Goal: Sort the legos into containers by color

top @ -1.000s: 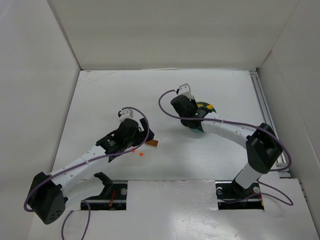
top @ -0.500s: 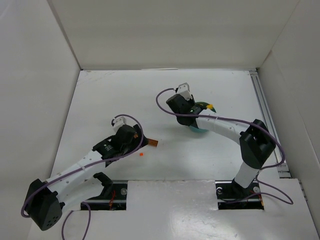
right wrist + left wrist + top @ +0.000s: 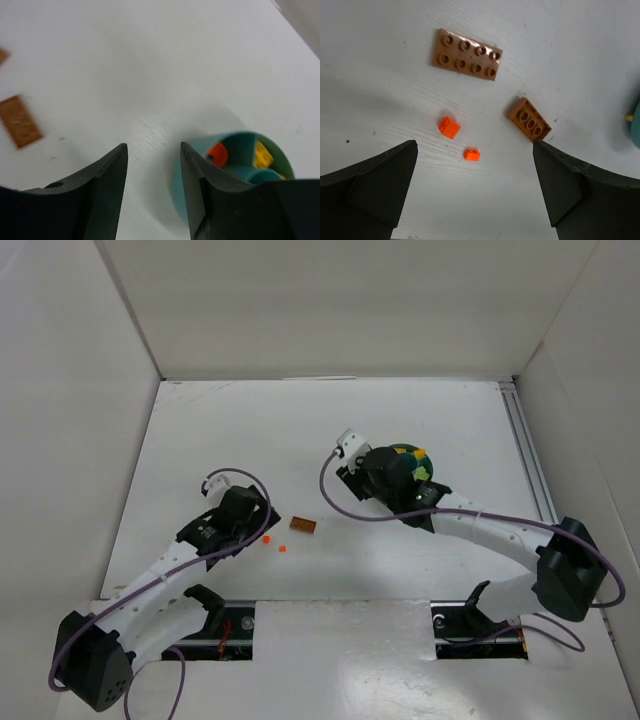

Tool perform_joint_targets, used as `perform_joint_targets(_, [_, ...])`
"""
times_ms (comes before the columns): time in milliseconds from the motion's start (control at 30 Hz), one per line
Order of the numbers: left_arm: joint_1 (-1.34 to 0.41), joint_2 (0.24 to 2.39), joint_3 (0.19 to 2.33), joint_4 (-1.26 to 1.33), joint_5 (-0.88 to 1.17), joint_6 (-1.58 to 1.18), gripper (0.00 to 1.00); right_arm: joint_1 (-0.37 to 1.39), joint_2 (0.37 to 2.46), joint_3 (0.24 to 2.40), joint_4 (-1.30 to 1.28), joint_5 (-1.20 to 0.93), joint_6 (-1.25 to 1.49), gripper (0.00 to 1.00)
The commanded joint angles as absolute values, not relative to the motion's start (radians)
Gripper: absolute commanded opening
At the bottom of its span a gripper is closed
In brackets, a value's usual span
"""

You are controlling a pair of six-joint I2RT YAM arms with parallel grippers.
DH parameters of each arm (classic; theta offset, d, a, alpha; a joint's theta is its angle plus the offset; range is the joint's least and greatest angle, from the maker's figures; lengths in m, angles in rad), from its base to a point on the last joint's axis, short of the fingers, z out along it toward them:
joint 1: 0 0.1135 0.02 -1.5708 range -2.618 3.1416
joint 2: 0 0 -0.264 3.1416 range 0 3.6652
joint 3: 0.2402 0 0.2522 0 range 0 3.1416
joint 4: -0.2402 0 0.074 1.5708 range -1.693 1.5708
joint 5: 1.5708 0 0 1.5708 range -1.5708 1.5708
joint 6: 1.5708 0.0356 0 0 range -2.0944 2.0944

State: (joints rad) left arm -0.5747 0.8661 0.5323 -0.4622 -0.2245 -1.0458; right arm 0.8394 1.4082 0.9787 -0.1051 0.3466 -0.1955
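Several legos lie on the white table: a brown plate [image 3: 466,54] [image 3: 303,526], a smaller brown brick [image 3: 529,119], and two tiny red-orange bricks [image 3: 449,127] [image 3: 471,155]. My left gripper [image 3: 475,145] [image 3: 260,527] hovers open just short of them, holding nothing. The teal tub of containers [image 3: 240,137] [image 3: 418,462] holds a red-orange brick [image 3: 218,154] in one wedge and a yellow brick [image 3: 262,155] in another. My right gripper [image 3: 152,147] [image 3: 360,480] stands open over the tub's left wall, with nothing between its fingers. The right arm hides most of the tub from above.
White walls enclose the table on three sides. A metal rail [image 3: 530,470] runs along the right edge. The brown plate [image 3: 19,121] shows to the left in the right wrist view, with bare table between it and the tub.
My right gripper has gone from shut to open and its arm has swung, elbow out to the right. The left arm has drawn back toward the lower left, still open.
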Motion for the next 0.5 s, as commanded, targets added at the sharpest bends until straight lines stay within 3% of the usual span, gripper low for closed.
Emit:
perform_joint_targets(0, [-0.497,0.835,0.574,-0.463,-0.218,-1.000,0.99,0.905,1.378,0.881,0.185,-0.098,-0.374,0.52])
perform_joint_targets(300, [-0.472,0.844,0.545,-0.492,-0.224,-1.041,0.99,1.090,1.577,0.873,0.301,-0.276,-0.408,0.52])
perform_joint_targets(467, [-0.472,0.808,0.545,-0.492,-0.236,-1.075,0.99,1.150,1.693,0.945,0.321,-0.229,-0.433,0.52])
